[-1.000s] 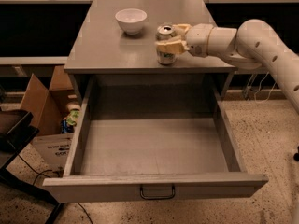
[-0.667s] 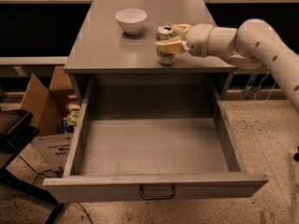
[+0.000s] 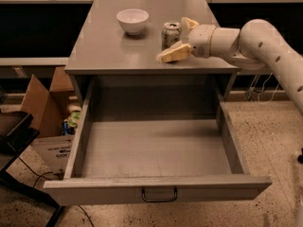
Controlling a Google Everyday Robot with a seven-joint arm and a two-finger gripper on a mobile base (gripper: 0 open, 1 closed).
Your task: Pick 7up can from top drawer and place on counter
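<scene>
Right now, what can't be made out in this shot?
Camera view:
- 7up can: label too small; base hidden by near finger of the open gripper, over the counter.
- Top drawer: front inside corner hidden by its front panel.
- Arm: cut off by right edge.
- Cardboard box: contents blocked by drawer side.

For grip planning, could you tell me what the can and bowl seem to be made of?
The 7up can looks like silvery aluminium, its top glinting. The bowl looks glazed ceramic or plastic, smooth white. The open pincer flanks the can on the counter.
</scene>
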